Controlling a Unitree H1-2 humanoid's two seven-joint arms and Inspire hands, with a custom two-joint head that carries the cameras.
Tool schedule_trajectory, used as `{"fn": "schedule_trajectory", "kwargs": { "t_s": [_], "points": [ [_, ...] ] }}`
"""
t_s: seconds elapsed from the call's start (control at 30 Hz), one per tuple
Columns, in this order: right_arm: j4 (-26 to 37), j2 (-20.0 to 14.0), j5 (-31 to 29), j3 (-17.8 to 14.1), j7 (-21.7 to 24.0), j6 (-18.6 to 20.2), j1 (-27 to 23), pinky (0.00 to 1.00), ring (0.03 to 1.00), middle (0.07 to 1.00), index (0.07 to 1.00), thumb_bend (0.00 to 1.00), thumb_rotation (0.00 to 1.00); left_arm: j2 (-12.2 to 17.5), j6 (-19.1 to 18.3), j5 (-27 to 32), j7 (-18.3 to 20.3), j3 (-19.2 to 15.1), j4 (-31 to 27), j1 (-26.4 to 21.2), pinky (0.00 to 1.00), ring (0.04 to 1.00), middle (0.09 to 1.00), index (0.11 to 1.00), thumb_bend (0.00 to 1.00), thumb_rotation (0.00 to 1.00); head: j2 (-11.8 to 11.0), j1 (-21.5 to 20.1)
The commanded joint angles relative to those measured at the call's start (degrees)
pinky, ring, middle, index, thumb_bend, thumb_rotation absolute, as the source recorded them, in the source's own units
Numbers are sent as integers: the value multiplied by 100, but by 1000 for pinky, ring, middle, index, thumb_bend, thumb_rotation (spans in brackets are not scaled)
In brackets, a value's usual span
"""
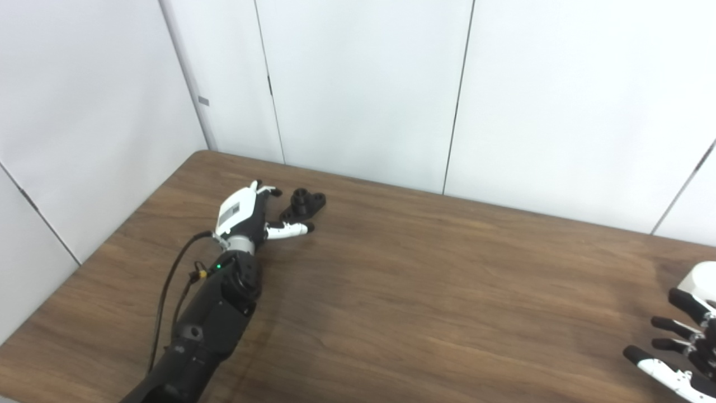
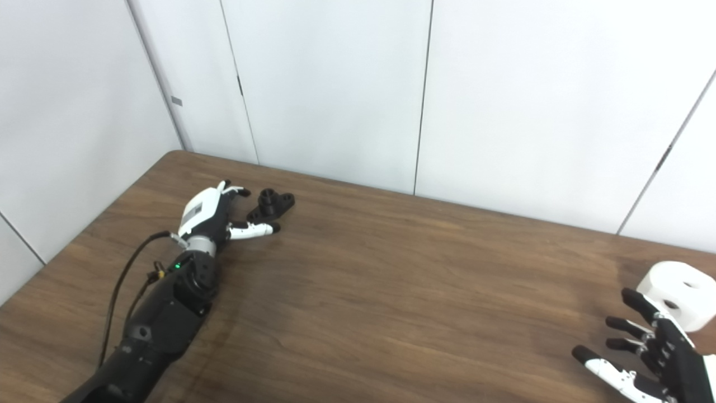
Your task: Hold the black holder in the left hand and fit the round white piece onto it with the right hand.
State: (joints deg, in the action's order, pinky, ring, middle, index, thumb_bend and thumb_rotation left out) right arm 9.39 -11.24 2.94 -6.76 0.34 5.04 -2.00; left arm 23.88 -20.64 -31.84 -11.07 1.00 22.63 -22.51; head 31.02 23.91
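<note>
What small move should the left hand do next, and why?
Probably close the left hand around the black holder: its open fingers already flank the holder, which lies on the table. The open right hand waits beside the round white piece.

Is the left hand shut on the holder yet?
No. The left hand is open, fingers spread around the holder, which lies on the table.
</note>
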Motion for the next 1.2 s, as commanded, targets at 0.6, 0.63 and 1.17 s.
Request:
{"fn": "schedule_trajectory", "kwargs": {
  "t_s": [0.6,0.63,1.17],
  "points": [
    [319,-82,0,-18,43,44,-33,566,697,841,781,671,157,-288,671,518,-904,-279,630,-264,1000,1000,1000,717,952,256,102,-58],
    [329,-82,-5,-19,47,50,-29,562,696,841,780,670,154,-322,691,570,-921,-300,674,-278,1000,1000,1000,713,943,255,108,-63],
    [516,-78,6,-24,54,164,53,553,685,836,775,664,155,-493,1099,699,-1117,-194,1302,-454,1000,1000,1000,683,956,283,207,-154]
  ]
}}
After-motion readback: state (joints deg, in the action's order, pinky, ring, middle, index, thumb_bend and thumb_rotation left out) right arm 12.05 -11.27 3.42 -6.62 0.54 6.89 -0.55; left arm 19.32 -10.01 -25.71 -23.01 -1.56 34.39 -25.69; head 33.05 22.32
